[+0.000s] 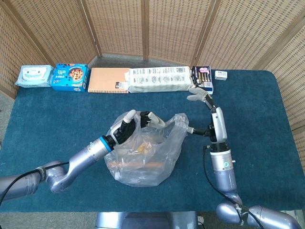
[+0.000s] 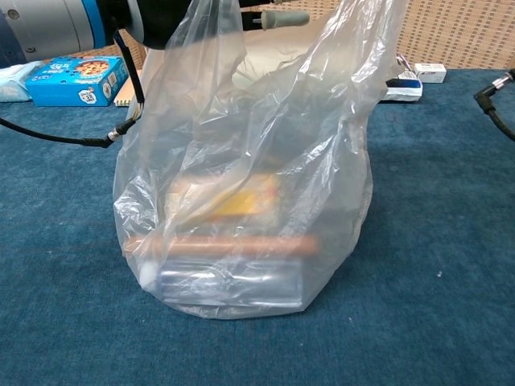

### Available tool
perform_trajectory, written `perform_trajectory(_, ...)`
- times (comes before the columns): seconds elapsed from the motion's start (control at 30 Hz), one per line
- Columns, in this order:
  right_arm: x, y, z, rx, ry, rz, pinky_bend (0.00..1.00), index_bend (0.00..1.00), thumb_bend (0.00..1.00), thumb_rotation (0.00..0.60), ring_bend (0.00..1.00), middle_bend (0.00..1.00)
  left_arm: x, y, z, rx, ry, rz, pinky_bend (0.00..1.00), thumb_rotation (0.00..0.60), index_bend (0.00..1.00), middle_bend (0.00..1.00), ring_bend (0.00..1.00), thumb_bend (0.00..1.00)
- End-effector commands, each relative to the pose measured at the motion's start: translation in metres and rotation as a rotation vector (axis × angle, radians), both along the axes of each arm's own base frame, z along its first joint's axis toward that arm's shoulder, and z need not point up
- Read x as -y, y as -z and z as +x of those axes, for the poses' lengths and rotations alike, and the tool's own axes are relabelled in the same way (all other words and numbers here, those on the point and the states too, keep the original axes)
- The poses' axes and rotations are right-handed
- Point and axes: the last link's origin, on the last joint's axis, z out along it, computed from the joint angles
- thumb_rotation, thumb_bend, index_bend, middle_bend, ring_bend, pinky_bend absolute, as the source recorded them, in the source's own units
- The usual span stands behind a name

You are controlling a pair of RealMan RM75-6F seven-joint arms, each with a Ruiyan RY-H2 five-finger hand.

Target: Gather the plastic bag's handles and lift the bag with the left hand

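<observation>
From above, the left robot hand (image 1: pixel 136 125) sits at the top of the clear plastic bag (image 1: pixel 145 155), its fingers (image 1: pixel 151 118) curled over the gathered plastic at the bag's mouth, gripping it; the chest view cuts this hand off at the upper edge, showing only its dark body and one pale fingertip (image 2: pixel 283 16) behind the film, so the grip itself reads only in the head view; below that hand the bag stands on the blue desk (image 1: pixel 57 114), and only the chest view makes out its load: a yellow packet (image 2: pixel 233 201), a brown stick-like item (image 2: pixel 241 244) lying across, and a clear container (image 2: pixel 229 281) at the bottom; to the bag's right the right robot hand (image 1: pixel 200 94) is raised with fingers spread, holding nothing, its thumb toward the bag's edge; beyond both hands, along the desk's far edge, lie a wipes pack (image 1: pixel 32 75), a blue cookie box (image 1: pixel 70 77), an orange notebook (image 1: pixel 108 79), a long white package (image 1: pixel 161 79), a dark box (image 1: pixel 202 77) and a small white box (image 1: pixel 220 74).
</observation>
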Motion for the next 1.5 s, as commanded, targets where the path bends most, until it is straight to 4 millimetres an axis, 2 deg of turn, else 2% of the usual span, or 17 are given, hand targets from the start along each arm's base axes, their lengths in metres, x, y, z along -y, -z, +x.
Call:
perform_trajectory(0.03, -0.001, 0.000, 0.003, -0.007, -0.009, 0.004, 0.10, 0.33, 0.09, 0.600, 0.15, 0.23, 0.000, 0.004, 0.005, -0.005, 0.008, -0.006, 0.22, 0.000, 0.38, 0.35, 0.27, 0.13)
perform_trajectory(0.43, -0.002, 0.001, 0.018, -0.030, -0.045, 0.020, 0.10, 0.33, 0.09, 0.600, 0.14, 0.22, 0.000, 0.015, 0.021, -0.014, 0.042, -0.032, 0.20, 0.000, 0.37, 0.32, 0.24, 0.12)
perform_trajectory(0.6, 0.004, 0.000, 0.025, -0.036, -0.050, 0.021, 0.10, 0.33, 0.09, 0.600, 0.14, 0.22, 0.002, 0.020, 0.025, -0.024, 0.063, -0.049, 0.20, 0.000, 0.37, 0.32, 0.24, 0.12)
perform_trajectory(1.4, 0.009, 0.003, 0.036, -0.073, -0.061, 0.058, 0.09, 0.32, 0.08, 0.600, 0.12, 0.21, 0.003, 0.030, 0.046, -0.007, 0.109, -0.076, 0.20, 0.000, 0.40, 0.32, 0.24, 0.12)
perform_trajectory(1.5, 0.011, 0.001, 0.035, -0.084, -0.054, 0.050, 0.09, 0.32, 0.08, 0.600, 0.12, 0.21, 0.006, 0.029, 0.043, -0.018, 0.119, -0.082, 0.20, 0.000, 0.41, 0.32, 0.24, 0.12)
